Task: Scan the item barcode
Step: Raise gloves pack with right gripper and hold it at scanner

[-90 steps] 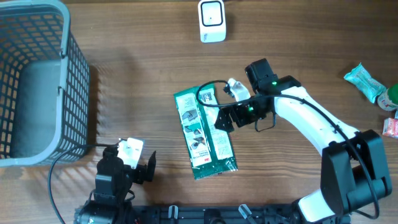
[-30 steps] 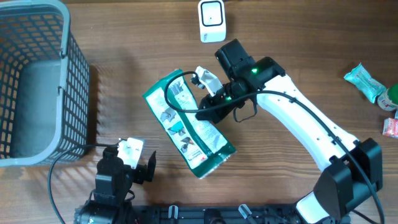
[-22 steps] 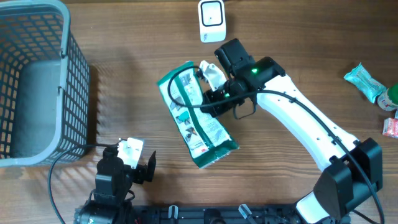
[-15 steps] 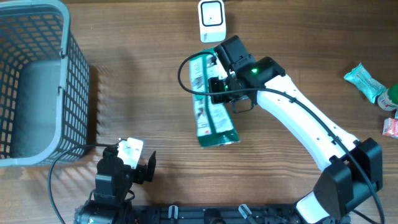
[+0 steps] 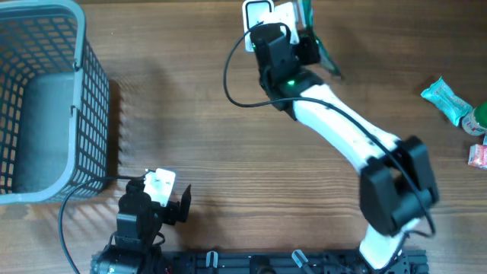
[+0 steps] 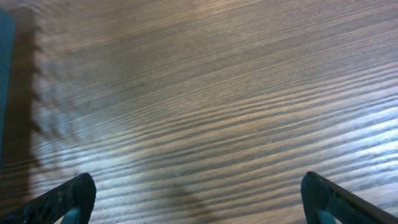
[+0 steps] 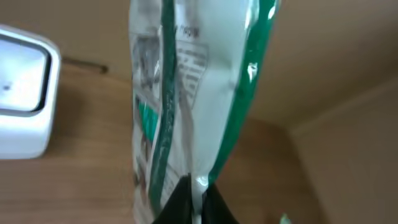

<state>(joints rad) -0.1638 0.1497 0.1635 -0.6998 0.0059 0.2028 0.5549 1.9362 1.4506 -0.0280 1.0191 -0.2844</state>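
Nearest the robot's base, the left gripper (image 6: 199,205) rests low over the bare wooden table (image 5: 190,122) with its jaws wide apart and nothing between them; it has not moved over the last few seconds. A grey mesh basket (image 5: 46,99) stands to its left, well away from the action.

Farther out, the right arm has changed a great deal. One second ago it held the green-and-white packet over the middle of the table, the printed face turned up to the overhead camera. Since then it has stretched out to the far edge.

The right gripper (image 7: 193,202) is clamped partway along the packet's (image 7: 186,93) long side, so the packet stands upright and appears nearly edge-on from overhead. It hangs clear of the table, just to the right of the white scanner (image 7: 22,99) at the far edge.

This looks like the presenting step of the task: the item has been carried to the scanner. Whether the barcode faces the scanner's window cannot be made out, so a small turn of the wrist may be needed before it reads.
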